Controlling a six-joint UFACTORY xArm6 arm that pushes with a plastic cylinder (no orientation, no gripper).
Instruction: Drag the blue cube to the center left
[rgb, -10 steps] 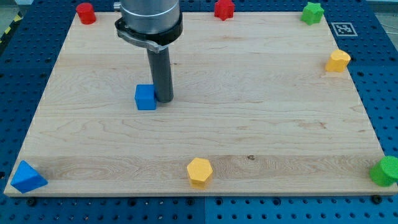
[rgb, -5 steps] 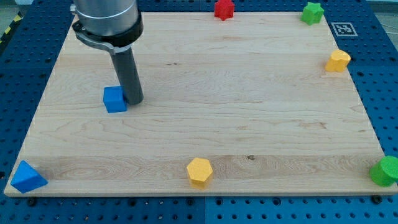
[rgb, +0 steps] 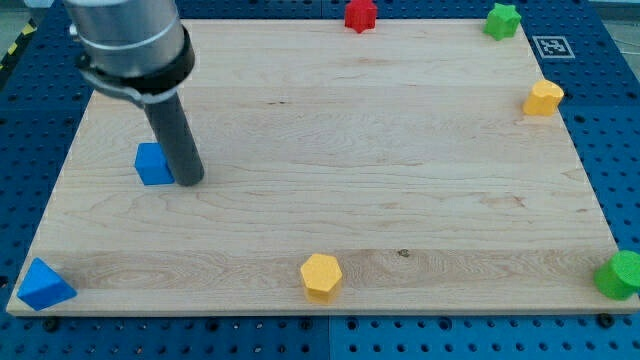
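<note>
Tip against blue cube, left of frame, mid height.

Rod descending from upper left of frame; tip (rgb: 189, 181) planted on wooden board (rgb: 400, 200), touching right face of blue cube (rgb: 153, 164). No claw fitted, so nothing to report as apart, together or clamped; contact by rod end only. Blue cube near board's left edge, about halfway between top and bottom edges. Blue triangular block (rgb: 43, 285) at lower left corner, well apart from cube. Yellow hexagonal block (rgb: 321, 275) at bottom edge, centre of frame. Green block (rgb: 620, 275) at lower right corner, partly over board edge, shape unclear. Yellow block (rgb: 544, 98) at right edge, upper part of frame. Green star-like block (rgb: 502, 20) at upper right corner. Red star-like block (rgb: 360, 14) at top edge, centre.
</note>
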